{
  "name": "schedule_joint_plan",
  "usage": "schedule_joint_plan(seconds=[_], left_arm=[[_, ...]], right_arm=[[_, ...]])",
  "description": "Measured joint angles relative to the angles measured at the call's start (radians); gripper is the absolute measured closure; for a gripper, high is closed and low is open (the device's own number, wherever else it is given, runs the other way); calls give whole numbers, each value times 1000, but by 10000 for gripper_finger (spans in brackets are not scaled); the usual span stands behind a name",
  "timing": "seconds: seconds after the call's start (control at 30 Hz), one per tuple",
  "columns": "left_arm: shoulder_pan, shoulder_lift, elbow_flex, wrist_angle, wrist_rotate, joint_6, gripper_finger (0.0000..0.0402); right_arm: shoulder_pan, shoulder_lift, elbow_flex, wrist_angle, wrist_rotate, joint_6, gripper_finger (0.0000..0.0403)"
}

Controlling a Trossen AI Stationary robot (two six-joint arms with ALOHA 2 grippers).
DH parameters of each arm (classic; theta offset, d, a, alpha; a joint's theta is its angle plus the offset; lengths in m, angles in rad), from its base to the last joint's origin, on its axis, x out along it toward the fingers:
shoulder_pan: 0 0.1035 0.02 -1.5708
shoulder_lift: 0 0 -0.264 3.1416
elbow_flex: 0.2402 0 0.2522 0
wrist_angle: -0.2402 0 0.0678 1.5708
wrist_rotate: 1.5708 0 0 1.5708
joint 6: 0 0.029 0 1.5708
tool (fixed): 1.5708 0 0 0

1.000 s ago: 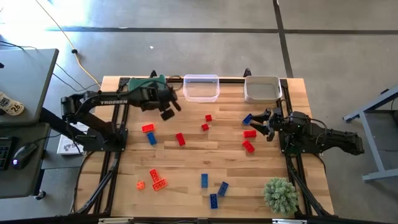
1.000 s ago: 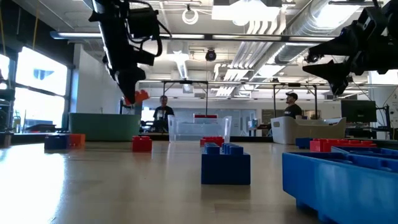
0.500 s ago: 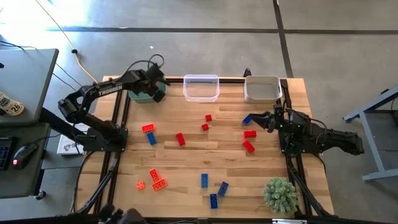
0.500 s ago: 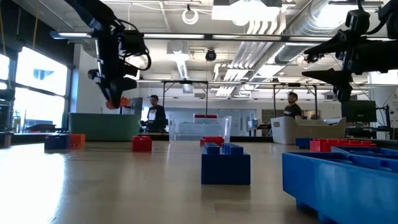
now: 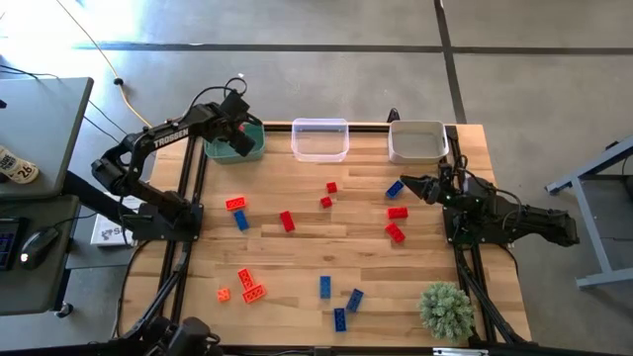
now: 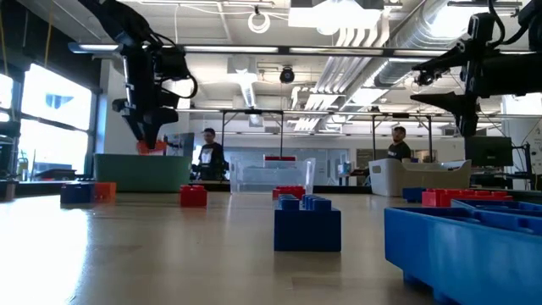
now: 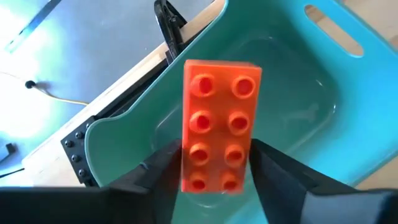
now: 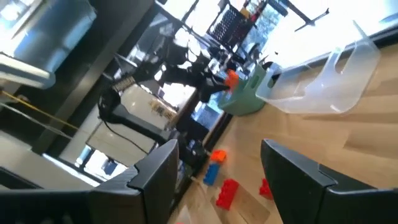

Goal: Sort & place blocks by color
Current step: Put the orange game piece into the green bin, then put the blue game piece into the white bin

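My left gripper [image 5: 237,134] hangs over the green bin [image 5: 247,148] at the table's far-left corner, opening to release an orange oblong block [image 7: 221,127] that also shows in the low view [image 6: 152,146]. My right gripper [image 5: 417,185] is open above the table's right side, just right of a blue block [image 5: 395,188], and touches nothing. Red blocks [image 5: 397,212], [image 5: 287,221], orange blocks [image 5: 235,204], [image 5: 250,285] and blue blocks [image 5: 324,287], [image 5: 354,299] lie flat on the table. My left gripper is letting go of the orange block between its two fingers [image 7: 158,177], which sit on the two long sides near one end [image 7: 211,180]. The fingers come from above, pointing down. The block is lifted clear and hangs over the green bin's hollow, studs facing the wrist camera.
A clear bin [image 5: 319,138] and a grey bin [image 5: 416,141] stand along the far edge. A green plant [image 5: 445,309] stands at the near-right corner. Black frame rails run along the left and right sides. People show in the room beyond.
My left gripper has carried the orange block from over the table's left-middle toward the far-left corner and now hangs over the green bin, opening to release it. My right gripper has shifted slightly toward the far edge and stays open.
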State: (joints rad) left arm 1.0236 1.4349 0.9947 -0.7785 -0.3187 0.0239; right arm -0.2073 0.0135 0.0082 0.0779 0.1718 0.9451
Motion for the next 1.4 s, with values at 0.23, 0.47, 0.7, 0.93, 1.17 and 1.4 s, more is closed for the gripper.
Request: schedule_joint_plan(seconds=[0.23,0.47,0.7,0.93,1.17,1.4], left_arm=[[0,0,0,20,2,14,171],[-1,0,0,20,120,14,170],[-30,-12,0,29,190,39,168],[-65,-68,0,96,183,67,167],[-70,-129,0,182,181,95,167],[-70,-163,0,201,181,76,167]], right_arm=[[0,1,31,23,88,-50,185],[-1,38,132,-27,170,-175,185],[-1,184,292,-284,219,-152,185],[-2,419,463,-529,217,58,185],[-2,646,613,-644,191,324,185],[-3,834,735,-770,130,547,185]])
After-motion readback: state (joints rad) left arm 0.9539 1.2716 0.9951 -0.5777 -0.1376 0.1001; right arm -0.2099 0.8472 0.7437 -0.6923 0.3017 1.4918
